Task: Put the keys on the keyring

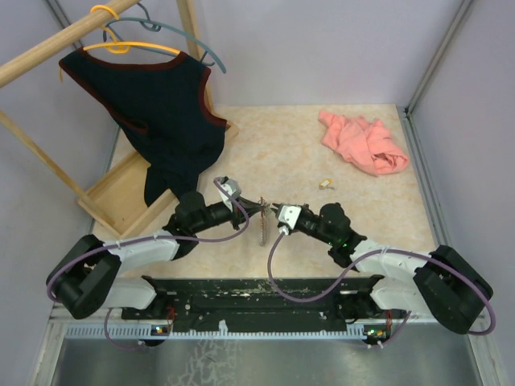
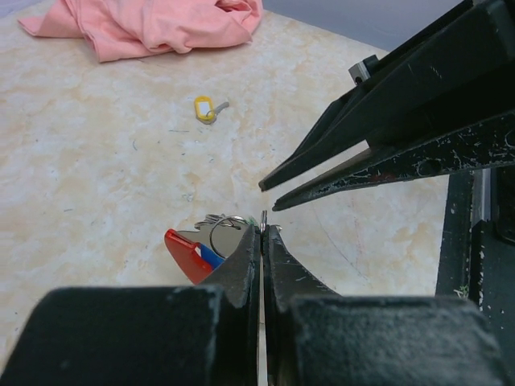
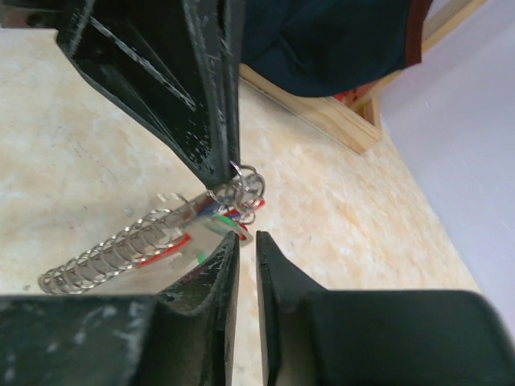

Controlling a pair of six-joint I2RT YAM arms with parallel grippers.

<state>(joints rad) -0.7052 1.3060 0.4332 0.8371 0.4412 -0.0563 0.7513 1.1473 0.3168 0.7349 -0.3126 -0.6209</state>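
The keyring [image 1: 263, 229] hangs between my two grippers above the table's near middle. Its silvery coiled strip [image 3: 113, 253] with a red loop trails toward the front, and a bunch of split rings [image 3: 248, 186] sits at its top. My left gripper [image 2: 264, 229] is shut on a thin metal ring of it. Keys with red and blue tags [image 2: 193, 253] hang just left of the fingers. My right gripper [image 3: 246, 237] stands just right of the rings, jaws a narrow gap apart, nothing between them. A loose key with a yellow tag [image 2: 206, 108] lies on the table beyond.
A crumpled pink cloth [image 1: 362, 143] lies at the back right. A wooden rack [image 1: 113, 193] with a dark vest [image 1: 161, 104] on a hanger stands at the left. The loose key [image 1: 325, 184] lies between the cloth and the right arm.
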